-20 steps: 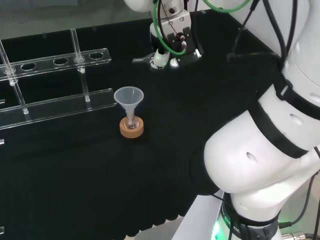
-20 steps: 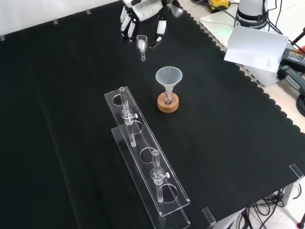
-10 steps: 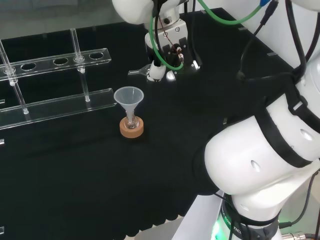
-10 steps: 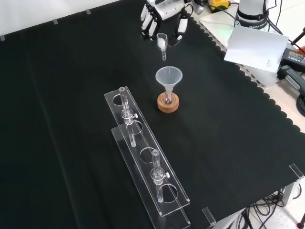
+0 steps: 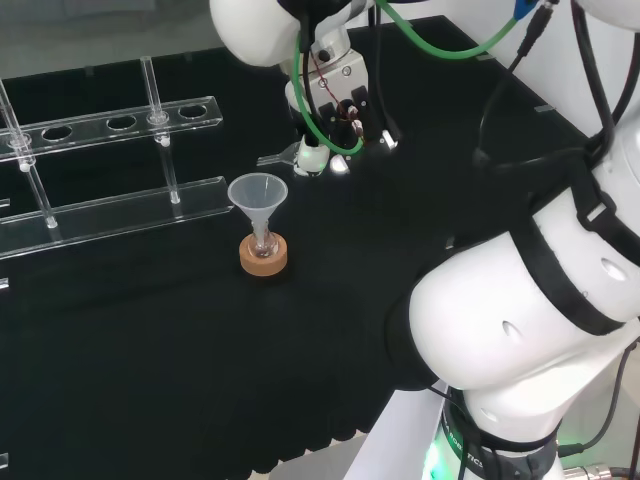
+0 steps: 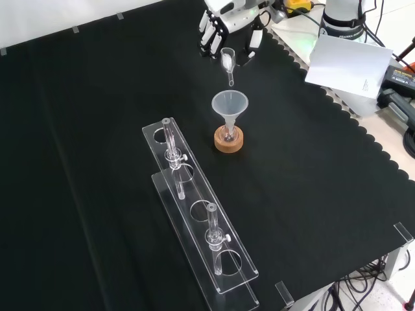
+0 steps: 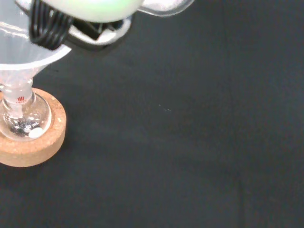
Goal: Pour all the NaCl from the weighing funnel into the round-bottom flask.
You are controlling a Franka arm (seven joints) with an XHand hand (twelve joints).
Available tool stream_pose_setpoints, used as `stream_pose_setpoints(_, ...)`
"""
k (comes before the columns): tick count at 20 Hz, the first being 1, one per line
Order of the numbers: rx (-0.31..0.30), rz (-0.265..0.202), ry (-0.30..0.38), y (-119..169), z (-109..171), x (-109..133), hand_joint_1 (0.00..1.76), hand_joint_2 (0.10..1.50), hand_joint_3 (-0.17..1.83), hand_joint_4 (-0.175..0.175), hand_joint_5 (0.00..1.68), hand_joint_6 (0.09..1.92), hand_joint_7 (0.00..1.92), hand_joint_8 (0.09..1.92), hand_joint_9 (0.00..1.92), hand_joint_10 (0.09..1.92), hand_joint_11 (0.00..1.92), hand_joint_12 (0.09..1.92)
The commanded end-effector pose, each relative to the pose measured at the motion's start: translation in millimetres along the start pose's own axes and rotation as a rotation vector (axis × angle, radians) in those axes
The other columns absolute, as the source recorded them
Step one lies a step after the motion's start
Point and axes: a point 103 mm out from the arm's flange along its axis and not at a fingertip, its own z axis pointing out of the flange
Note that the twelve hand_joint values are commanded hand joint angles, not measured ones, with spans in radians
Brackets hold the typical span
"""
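the hand [image 6: 228,24] is pinching the weighing funnel [image 6: 227,60], its spout just short of the funnel [image 6: 229,103] on the flask [image 7: 21,118] below the hand. tip it now and the salt probably lands on the cloth [image 6: 97,97].

Lab bench, clear tube rack [image 6: 201,223], flask [image 7: 21,118] on cork ring [image 6: 229,141]

Matt black cloth [image 6: 97,129] carries a rough cork ring [image 6: 229,140], a clear glass flask [image 7: 21,116] and a glossy clear plastic rack [image 6: 201,227].
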Motion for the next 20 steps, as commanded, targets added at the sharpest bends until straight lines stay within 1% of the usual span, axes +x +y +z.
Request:
stream_pose_setpoints(1, 0.013, -0.007, -0.055, 5.3, 1.4, 4.0, 1.14, 0.66, 0.58, 0.175, 1.37, 0.46, 0.78, 0.62, 1.18, 0.20, 0.97, 0.93)
stream_pose_setpoints(7, 0.031, -0.011, -0.097, 11.4, 2.7, 5.3, 1.14, 0.66, 0.58, 0.175, 1.37, 0.45, 0.78, 0.61, 1.18, 0.20, 0.97, 0.93)
stream_pose_setpoints(20, 0.051, -0.013, -0.151, 15.4, 8.2, 5.9, 1.14, 0.66, 0.58, 0.175, 1.38, 0.45, 0.78, 0.61, 1.18, 0.19, 0.97, 0.93)
